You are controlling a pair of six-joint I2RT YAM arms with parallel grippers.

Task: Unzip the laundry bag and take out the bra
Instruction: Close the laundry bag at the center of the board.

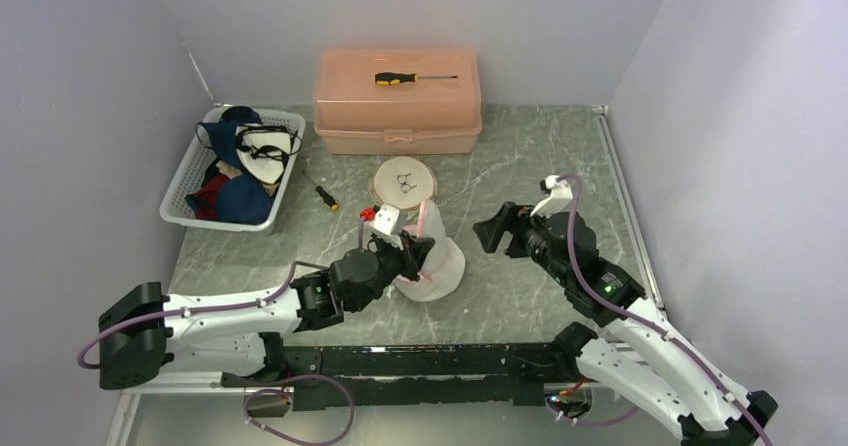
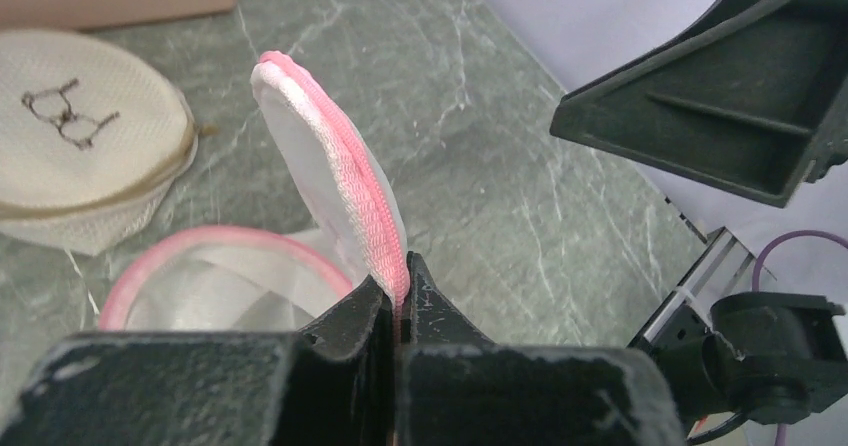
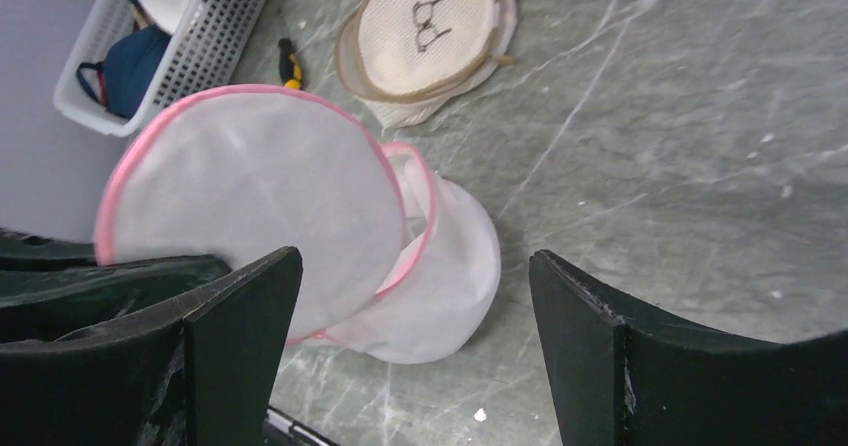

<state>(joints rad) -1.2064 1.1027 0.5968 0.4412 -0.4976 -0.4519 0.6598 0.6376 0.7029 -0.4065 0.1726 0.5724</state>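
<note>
Pink-trimmed white mesh makes up the laundry bag (image 1: 440, 266), which sits near the middle of the grey marbled surface (image 1: 520, 166), just in front of the arms. Its round lid (image 3: 250, 196) is unzipped and stands up on edge, and the left pincer (image 2: 402, 301) is clenched on the lid's pink zipper tape. Below the lid the bag's mouth gapes, ringed in pink. I can see pale folds inside, but I can't tell whether they are the bra. The right pincer (image 1: 493, 234) hangs just to the right of the bag with its jaws spread wide, grasping nothing and touching nothing. Behind the bag lies a beige round pouch (image 1: 404, 181), and beyond that a salmon plastic case (image 1: 397, 101) with a screwdriver (image 1: 412, 78) on top. A white basket (image 1: 175, 201) of clothes stands at the far left, with a small screwdriver (image 1: 326, 197) near it.
</note>
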